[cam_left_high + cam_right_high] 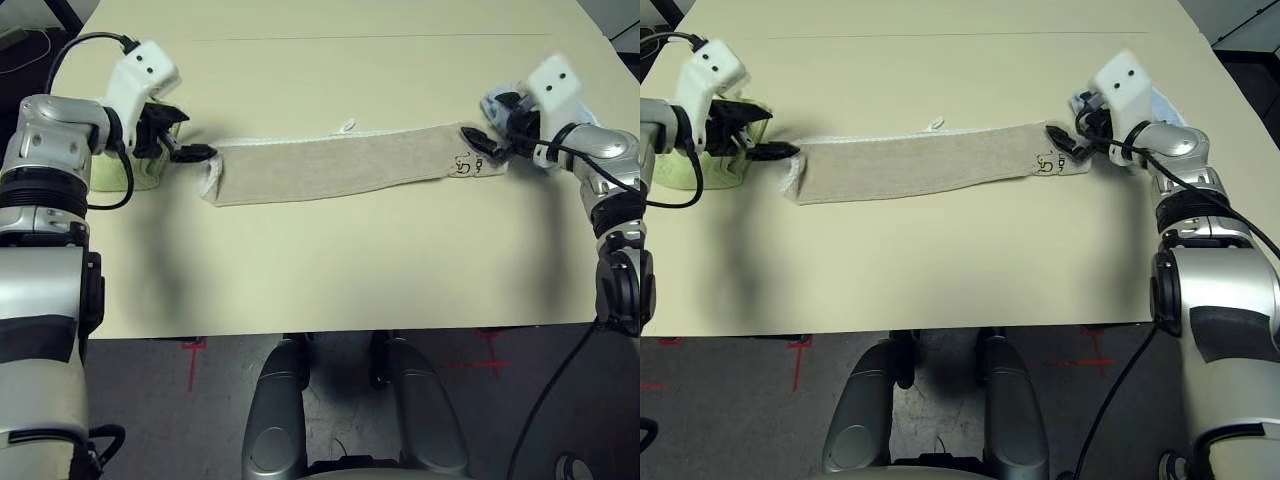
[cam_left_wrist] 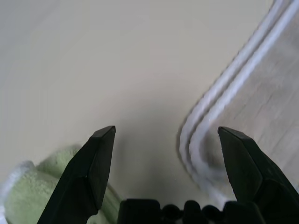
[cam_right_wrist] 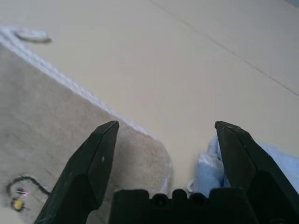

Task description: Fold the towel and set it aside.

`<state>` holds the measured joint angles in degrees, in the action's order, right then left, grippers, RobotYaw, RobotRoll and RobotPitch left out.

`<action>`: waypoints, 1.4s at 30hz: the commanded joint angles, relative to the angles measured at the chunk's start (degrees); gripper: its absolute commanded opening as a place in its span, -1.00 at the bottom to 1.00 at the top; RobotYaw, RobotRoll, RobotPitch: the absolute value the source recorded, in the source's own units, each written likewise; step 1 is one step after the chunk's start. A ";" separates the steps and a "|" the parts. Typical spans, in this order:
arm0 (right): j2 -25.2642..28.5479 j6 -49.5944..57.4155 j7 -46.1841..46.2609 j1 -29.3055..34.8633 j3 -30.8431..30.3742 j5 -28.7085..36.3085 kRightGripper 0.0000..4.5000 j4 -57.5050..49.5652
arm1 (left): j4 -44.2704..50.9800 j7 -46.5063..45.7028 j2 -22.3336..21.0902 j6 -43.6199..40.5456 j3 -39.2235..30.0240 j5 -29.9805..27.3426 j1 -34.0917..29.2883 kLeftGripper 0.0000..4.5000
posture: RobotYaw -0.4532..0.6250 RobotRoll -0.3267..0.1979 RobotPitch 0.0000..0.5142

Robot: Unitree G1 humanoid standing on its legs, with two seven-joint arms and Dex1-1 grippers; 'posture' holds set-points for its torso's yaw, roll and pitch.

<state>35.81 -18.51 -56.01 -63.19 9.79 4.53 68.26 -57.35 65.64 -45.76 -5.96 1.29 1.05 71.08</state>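
Fingers spread and empty, the left gripper [image 1: 190, 140] and right gripper [image 1: 490, 147] flank the ends of the towel [image 1: 340, 162], which lies folded into a long strip across the table [image 1: 320, 270]; shorter folds and setting aside apparently remain.

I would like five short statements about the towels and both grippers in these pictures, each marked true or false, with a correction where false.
1. The beige towel lies as a long folded strip on the table. True.
2. The left gripper is shut on the towel. False: its fingers stand open, holding nothing.
3. A light green towel lies by the left gripper. True.
4. The right gripper holds the light blue towel. False: it is open and empty.
5. The dark logo is at the towel's left end. False: it is at the right end.
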 commanded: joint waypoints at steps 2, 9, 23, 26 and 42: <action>-0.94 2.94 -9.14 4.80 3.28 6.98 1.00 -5.12 | 9.34 4.08 3.85 -3.46 -6.66 -10.44 -5.82 0.98 | -0.08 0.25 0.15; -1.36 7.40 -11.20 10.97 4.33 11.56 1.00 -13.41 | 27.28 5.19 6.95 -9.40 -7.94 -17.25 -18.41 0.98 | -0.08 0.25 0.15; 0.32 10.69 -11.66 15.97 4.35 13.04 1.00 -19.84 | 31.86 9.43 5.58 -0.76 -2.27 -14.60 -26.44 0.98 | -0.10 0.25 0.16; 1.07 18.42 -12.27 18.12 5.17 15.72 1.00 -23.57 | 31.99 8.14 5.74 0.11 -2.19 -14.35 -28.07 0.98 | -0.10 0.25 0.17; -2.17 67.48 12.86 34.16 21.60 41.44 1.00 -52.56 | 32.71 5.89 6.45 -0.53 -2.06 -14.95 -29.87 0.98 | -0.12 0.25 0.16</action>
<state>33.79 46.83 -45.88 -30.27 29.00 44.18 17.63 -25.33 71.44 -39.27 -6.40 -1.21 -13.84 41.96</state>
